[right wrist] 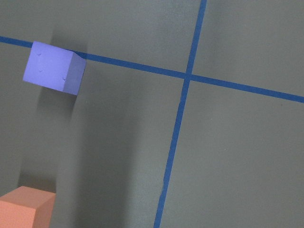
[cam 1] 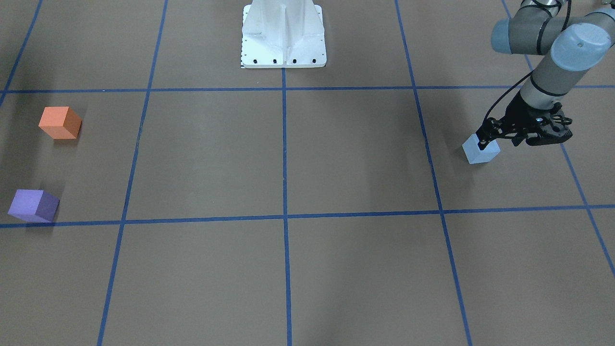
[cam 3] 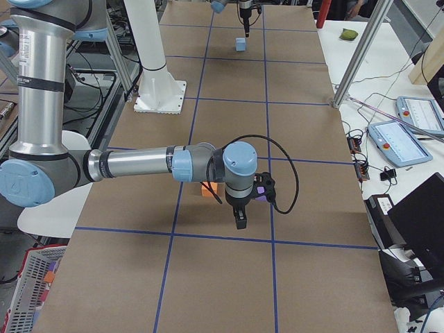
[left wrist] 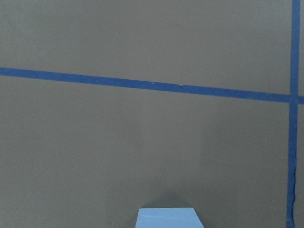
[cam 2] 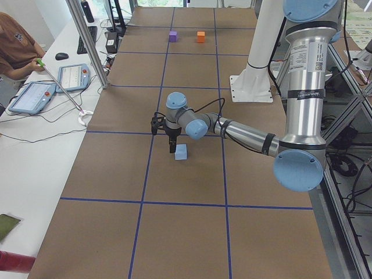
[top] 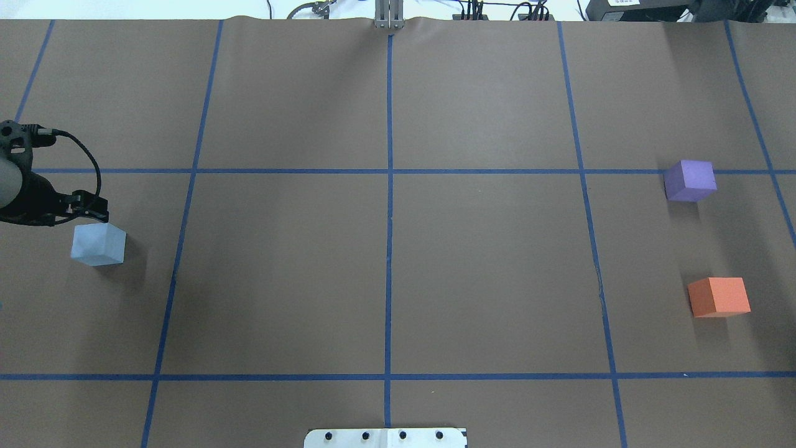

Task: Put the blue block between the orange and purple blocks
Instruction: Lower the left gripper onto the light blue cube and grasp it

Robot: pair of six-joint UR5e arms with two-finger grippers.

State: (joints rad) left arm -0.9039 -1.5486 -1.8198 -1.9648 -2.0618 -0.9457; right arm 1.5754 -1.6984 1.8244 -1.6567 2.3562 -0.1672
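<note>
at the tips of the left two-finger gripper [cam 1: 484, 140] the jaws are wide apart. they hang just over an upper edge of the pale blue foam cube [cam 1: 480, 153], which rests unlifted on the brown paper table [cam 1: 355, 154] at the robot's left end. probably the gripper lines up there for a grasp. the right gripper [cam 3: 240, 220], jaws unclear, hovers near the orange foam cube [cam 1: 60, 122] and the purple foam cube [cam 1: 33, 205], perhaps waiting. these cubes look matte with sharp edges, and the gap between them seems meant for the blue one.
</note>
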